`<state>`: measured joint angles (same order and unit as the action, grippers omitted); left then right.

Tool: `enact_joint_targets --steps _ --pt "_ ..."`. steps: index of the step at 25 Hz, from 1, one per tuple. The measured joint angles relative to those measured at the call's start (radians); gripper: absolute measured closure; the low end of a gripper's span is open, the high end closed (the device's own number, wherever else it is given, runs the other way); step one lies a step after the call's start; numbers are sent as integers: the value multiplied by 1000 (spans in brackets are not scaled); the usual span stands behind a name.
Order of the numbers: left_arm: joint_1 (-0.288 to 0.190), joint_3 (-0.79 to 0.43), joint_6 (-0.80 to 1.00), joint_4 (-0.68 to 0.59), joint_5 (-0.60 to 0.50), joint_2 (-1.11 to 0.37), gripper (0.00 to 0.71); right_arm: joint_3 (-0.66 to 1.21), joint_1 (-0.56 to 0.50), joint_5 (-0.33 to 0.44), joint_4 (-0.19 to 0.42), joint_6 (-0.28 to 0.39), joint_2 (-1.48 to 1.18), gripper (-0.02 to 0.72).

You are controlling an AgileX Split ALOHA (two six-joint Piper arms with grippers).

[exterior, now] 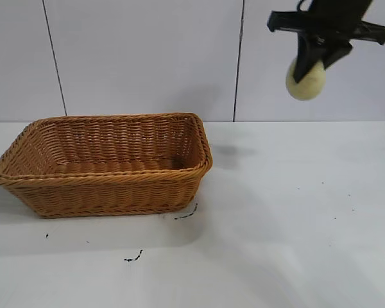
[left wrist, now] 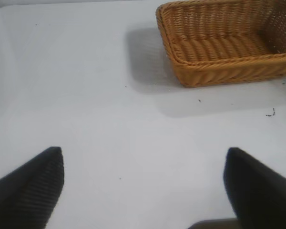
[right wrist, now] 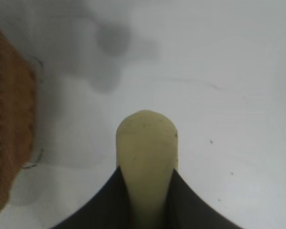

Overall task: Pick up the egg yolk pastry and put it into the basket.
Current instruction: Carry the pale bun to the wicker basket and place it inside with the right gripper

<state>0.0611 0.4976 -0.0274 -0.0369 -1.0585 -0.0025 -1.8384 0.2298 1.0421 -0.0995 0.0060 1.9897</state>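
Observation:
The egg yolk pastry (exterior: 307, 81), a pale yellow-green soft lump, hangs high above the table at the right, squeezed between the black fingers of my right gripper (exterior: 308, 70). In the right wrist view the pastry (right wrist: 146, 148) sticks out past the two dark fingers (right wrist: 109, 202) pressed against its sides. The orange-brown wicker basket (exterior: 109, 189) stands on the white table at the left, well below and to the left of the pastry; its inside looks bare. My left gripper (left wrist: 143, 167) is open over bare table, with the basket (left wrist: 224, 71) some way ahead of it.
White table with a few small dark marks (exterior: 133, 258) near the basket's front corner. A pale panelled wall runs behind. The basket's edge (right wrist: 7, 119) shows at the side of the right wrist view.

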Motion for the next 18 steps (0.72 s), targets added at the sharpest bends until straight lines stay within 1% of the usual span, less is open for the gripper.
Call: enact_joint_targets --steps 5,10,14,18 --pt "0 0 0 0 0 0 17 -145 147 -3 -1 26 73 608" --pt "0 0 0 0 0 0 17 -226 295 -44 -8 30 185 608" --pt "0 0 0 0 0 0 17 -233 376 -123 -11 34 280 608" --pt "0 0 0 0 0 0 17 -233 414 -224 -11 34 363 608"
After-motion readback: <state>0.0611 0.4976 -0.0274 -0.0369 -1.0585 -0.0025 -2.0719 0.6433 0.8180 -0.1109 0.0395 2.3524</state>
